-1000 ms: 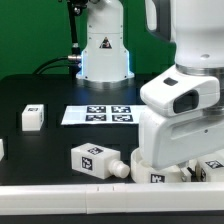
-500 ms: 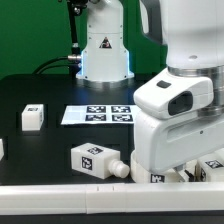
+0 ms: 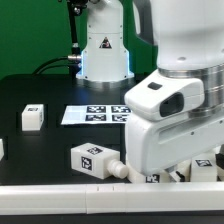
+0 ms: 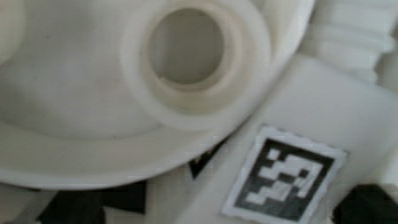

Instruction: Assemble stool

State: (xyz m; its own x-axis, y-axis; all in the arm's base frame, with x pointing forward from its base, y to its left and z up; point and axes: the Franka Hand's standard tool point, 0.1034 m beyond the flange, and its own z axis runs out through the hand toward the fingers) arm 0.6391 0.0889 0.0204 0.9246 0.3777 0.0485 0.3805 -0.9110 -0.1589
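In the wrist view the white round seat (image 4: 107,120) fills most of the picture, with one recessed socket (image 4: 187,50) in plain sight. A white leg with a black-and-white tag (image 4: 285,178) lies right against the seat's rim. My fingers do not show clearly there. In the exterior view my gripper body (image 3: 170,130) hangs low over the table at the front right and hides the seat. A tagged piece (image 3: 153,178) peeks out under it. A loose tagged leg (image 3: 95,160) lies just to its left, peg end toward the gripper.
A small tagged leg (image 3: 32,117) stands at the exterior view's left, and another white part (image 3: 1,149) is cut by the left edge. The marker board (image 3: 95,114) lies behind. A further white part (image 3: 205,170) shows at the right. The robot base (image 3: 104,55) stands at the back.
The arm and gripper body have shifted toward the exterior view's left and slightly nearer the loose leg. The loose leg has not moved, but the white part at the right has shifted left.
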